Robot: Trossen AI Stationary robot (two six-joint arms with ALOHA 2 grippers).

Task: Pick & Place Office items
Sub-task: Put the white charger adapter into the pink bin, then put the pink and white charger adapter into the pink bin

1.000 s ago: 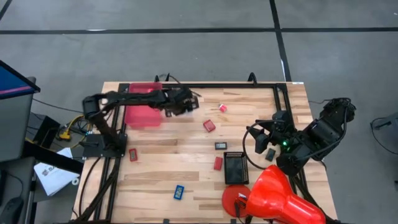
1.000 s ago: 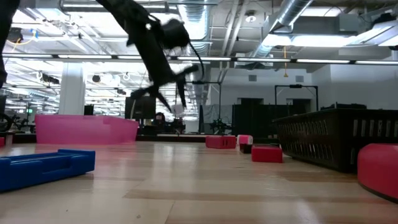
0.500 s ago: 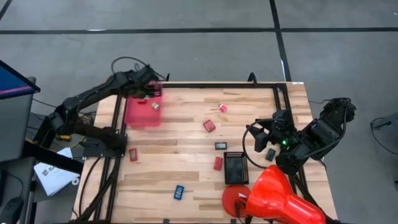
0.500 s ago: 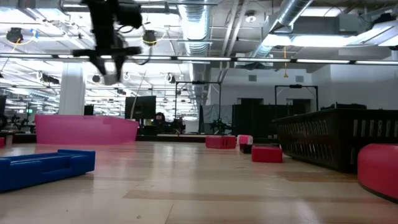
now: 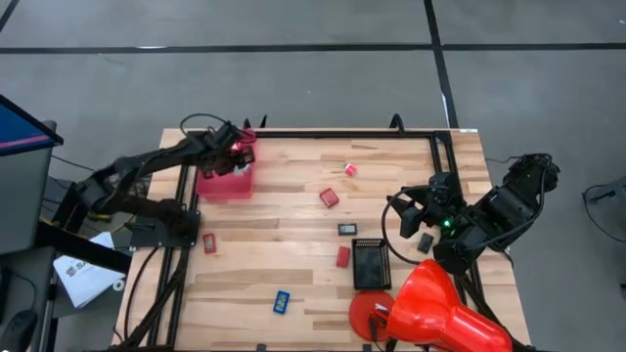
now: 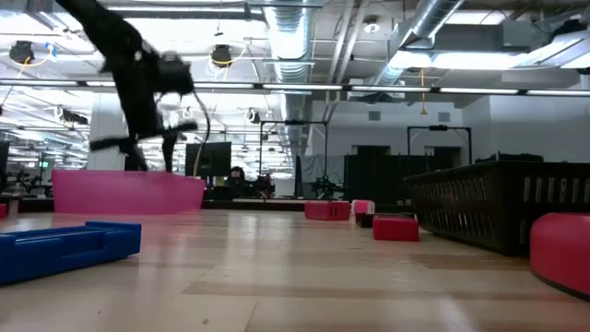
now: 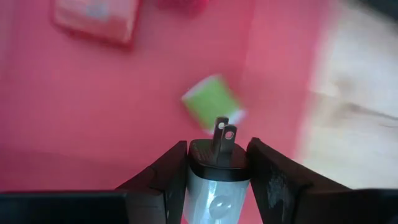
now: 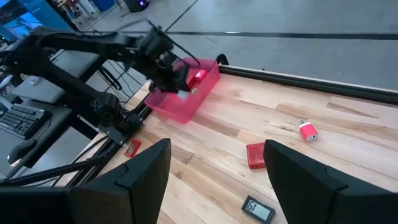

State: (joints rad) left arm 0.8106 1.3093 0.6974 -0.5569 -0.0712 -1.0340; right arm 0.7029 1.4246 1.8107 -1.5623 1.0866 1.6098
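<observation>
Hanging over the pink bin (image 5: pixel 223 176), the left gripper (image 7: pixel 217 163) pinches a small white-and-black plug adapter (image 7: pixel 214 177) between its fingers (image 7: pixel 165 180), prongs pointing down at the bin floor. Directly beneath it inside the bin lie a green-and-white piece (image 7: pixel 212 102) and a red piece (image 7: pixel 96 22), so at least 2 items look already delivered, and this adapter seems about to be the next.

Farther across the wooden surface (image 5: pixel 293 220), much is left: a red block (image 5: pixel 209 243) by the left edge, a blue piece (image 5: pixel 281 301) near the front, a red block (image 5: pixel 343 256) beside the black tray (image 5: pixel 371 265), a small black display (image 5: pixel 348 230), another red block (image 5: pixel 329 198), and a red-and-white piece (image 5: pixel 350 170) toward the back.

Farthest off, the right gripper (image 8: pixel 214 180) waits at the right side near the big red cone (image 5: pixel 440 313), its fingers spread and holding nothing. By my judgement, the job is under halfway.
</observation>
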